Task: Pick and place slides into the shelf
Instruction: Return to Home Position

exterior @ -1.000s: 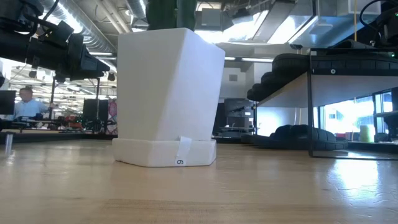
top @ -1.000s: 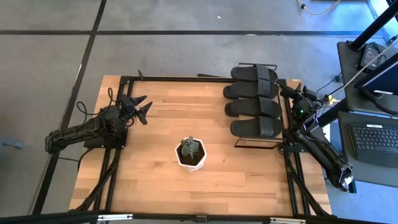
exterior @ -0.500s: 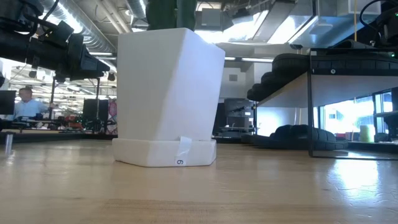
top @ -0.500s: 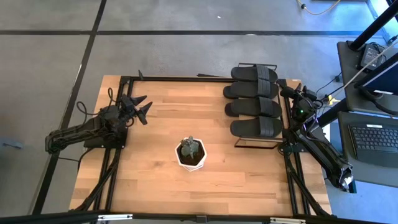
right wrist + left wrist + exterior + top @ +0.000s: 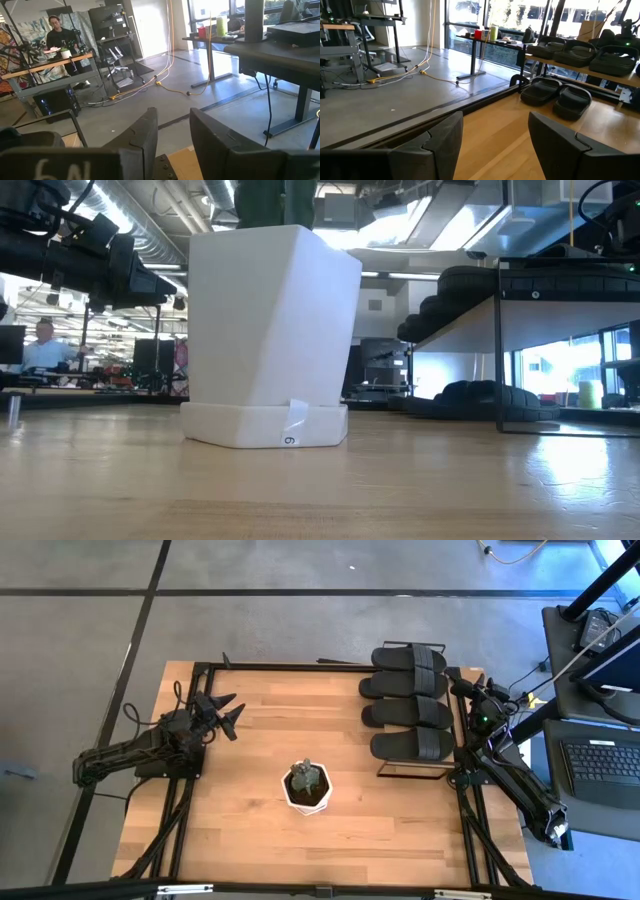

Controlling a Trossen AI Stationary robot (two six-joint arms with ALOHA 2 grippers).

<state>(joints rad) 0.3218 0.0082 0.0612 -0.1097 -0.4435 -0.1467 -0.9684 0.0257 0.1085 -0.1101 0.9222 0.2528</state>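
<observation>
Four slides (image 5: 408, 715): we see them atop the shelf (image 5: 420, 769).
Left fingers (image 5: 445, 135): wide apart, empty.
Right fingers (image 5: 145, 135): parted, empty, beside shelf.

A white hexagonal plant pot holding a small green cactus (image 5: 309, 787) stands at the lower centre of the high view, on the light wooden tabletop (image 5: 250, 840). A black laptop keyboard (image 5: 603, 765) lies at the right edge. In the low view the pot fills the centre-left, and a person (image 5: 42, 345) shows at the far left.
</observation>
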